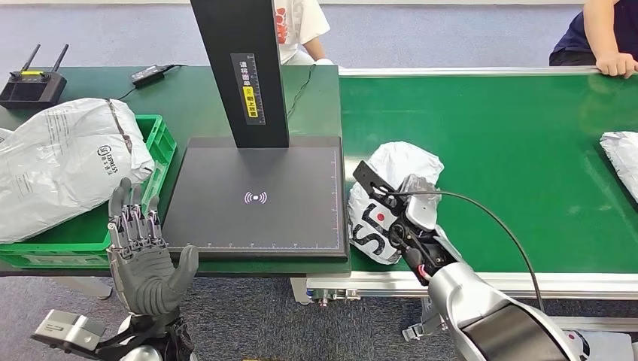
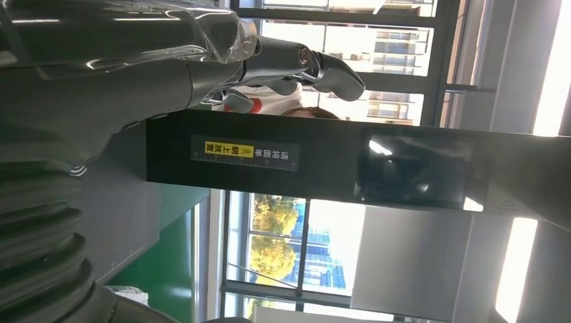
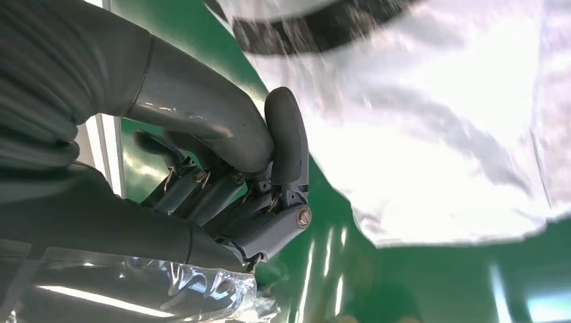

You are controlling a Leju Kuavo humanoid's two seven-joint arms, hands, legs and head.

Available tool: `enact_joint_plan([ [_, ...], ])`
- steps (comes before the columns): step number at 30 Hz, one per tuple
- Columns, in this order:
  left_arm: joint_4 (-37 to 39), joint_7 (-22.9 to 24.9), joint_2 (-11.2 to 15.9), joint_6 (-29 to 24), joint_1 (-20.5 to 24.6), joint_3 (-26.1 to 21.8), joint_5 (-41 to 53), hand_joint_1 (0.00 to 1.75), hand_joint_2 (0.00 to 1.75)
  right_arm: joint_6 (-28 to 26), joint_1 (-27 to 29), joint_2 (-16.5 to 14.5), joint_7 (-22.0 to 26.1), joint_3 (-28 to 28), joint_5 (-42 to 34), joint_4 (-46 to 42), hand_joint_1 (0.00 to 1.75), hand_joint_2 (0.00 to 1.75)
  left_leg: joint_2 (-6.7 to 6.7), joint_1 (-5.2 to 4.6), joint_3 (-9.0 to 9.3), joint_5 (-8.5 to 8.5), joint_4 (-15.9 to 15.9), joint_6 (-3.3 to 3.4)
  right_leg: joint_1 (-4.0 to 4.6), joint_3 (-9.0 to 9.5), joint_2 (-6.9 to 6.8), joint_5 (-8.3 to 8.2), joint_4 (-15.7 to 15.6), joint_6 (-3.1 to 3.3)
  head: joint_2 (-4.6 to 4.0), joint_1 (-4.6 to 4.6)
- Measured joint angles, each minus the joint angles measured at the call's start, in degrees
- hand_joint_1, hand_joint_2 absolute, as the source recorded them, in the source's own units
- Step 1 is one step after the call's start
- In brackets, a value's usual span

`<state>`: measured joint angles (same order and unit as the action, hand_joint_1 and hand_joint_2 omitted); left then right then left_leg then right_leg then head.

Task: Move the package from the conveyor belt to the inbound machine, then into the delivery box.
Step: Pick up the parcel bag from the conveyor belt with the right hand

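Observation:
A crumpled white package [image 1: 395, 184] with black lettering lies on the green conveyor belt [image 1: 511, 165] at its left end, beside the inbound machine's black plate [image 1: 256, 197]. My right hand [image 1: 412, 226] is at the package's right side. In the right wrist view this hand [image 3: 269, 175] has its fingers curled in under the thumb with nothing in them, and the package [image 3: 438, 134] lies just beyond them. My left hand [image 1: 143, 256] is raised in front of the table with fingers spread and nothing in it. The delivery box is a green crate [image 1: 154, 143] on the left.
A large white bag [image 1: 64, 162] lies in the green crate. The machine's black column [image 1: 241, 68] stands behind the plate. Another white package [image 1: 623, 158] sits at the belt's right edge. Two people [image 1: 301, 26] stand behind; one hand [image 1: 617, 64] rests on the belt's far rail.

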<state>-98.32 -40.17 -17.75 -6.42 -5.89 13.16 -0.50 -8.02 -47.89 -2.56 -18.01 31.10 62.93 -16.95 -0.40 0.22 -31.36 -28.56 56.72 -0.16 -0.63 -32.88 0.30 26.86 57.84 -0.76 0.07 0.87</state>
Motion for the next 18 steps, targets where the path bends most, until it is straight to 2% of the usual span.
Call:
enact_joint_plan([
  [5, -0.4, 0.0, 0.0, -0.4, -0.1, 0.0, 0.0, 0.00, 1.75, -0.4, -2.5, 0.2, 0.0, -0.5, 0.0, -0.4, 1.75, 1.75, -0.01, 0.00, -0.04, 0.00, 0.0, 0.00, 0.00, -0.02, 0.00, 0.00, 0.0, 0.00, 0.00, -0.01],
  [6, -0.6, 0.0, 0.0, -0.6, -0.1, 0.0, 0.0, 0.00, 1.75, -0.4, -3.0, 0.2, 0.0, -0.5, 0.0, -0.5, 1.66, 1.75, -0.02, 0.00, -0.04, 0.00, 0.0, 0.00, 0.00, -0.02, 0.00, 0.00, 0.0, 0.00, 0.00, -0.01],
  [9, -1.1, 0.0, 0.0, -0.9, -0.3, 0.0, 0.0, 0.00, 1.75, -0.1, -4.7, 0.0, 0.0, -0.6, 0.2, -0.8, 0.35, 1.75, -0.05, 0.00, -0.05, 0.00, 0.0, 0.00, 0.00, -0.02, -0.01, 0.00, 0.0, 0.00, 0.00, -0.01],
  [10, -1.3, 0.0, 0.0, -1.0, -0.4, 0.0, 0.0, 0.00, 1.75, 0.0, -5.1, -0.1, 0.0, -0.6, 0.3, -0.9, 0.00, 1.75, -0.05, 0.00, -0.04, 0.00, 0.0, 0.00, 0.00, -0.02, -0.01, 0.00, 0.0, 0.00, 0.00, -0.01],
  [18, -2.4, 0.0, 0.0, -1.3, -1.4, 0.0, 0.0, 0.00, 1.75, -0.7, -5.0, -1.1, 0.0, -0.6, 1.0, -1.0, 0.00, 1.75, -0.06, 0.00, -0.05, 0.00, 0.0, 0.00, 0.00, -0.02, -0.01, 0.00, 0.0, 0.00, 0.00, 0.00],
])
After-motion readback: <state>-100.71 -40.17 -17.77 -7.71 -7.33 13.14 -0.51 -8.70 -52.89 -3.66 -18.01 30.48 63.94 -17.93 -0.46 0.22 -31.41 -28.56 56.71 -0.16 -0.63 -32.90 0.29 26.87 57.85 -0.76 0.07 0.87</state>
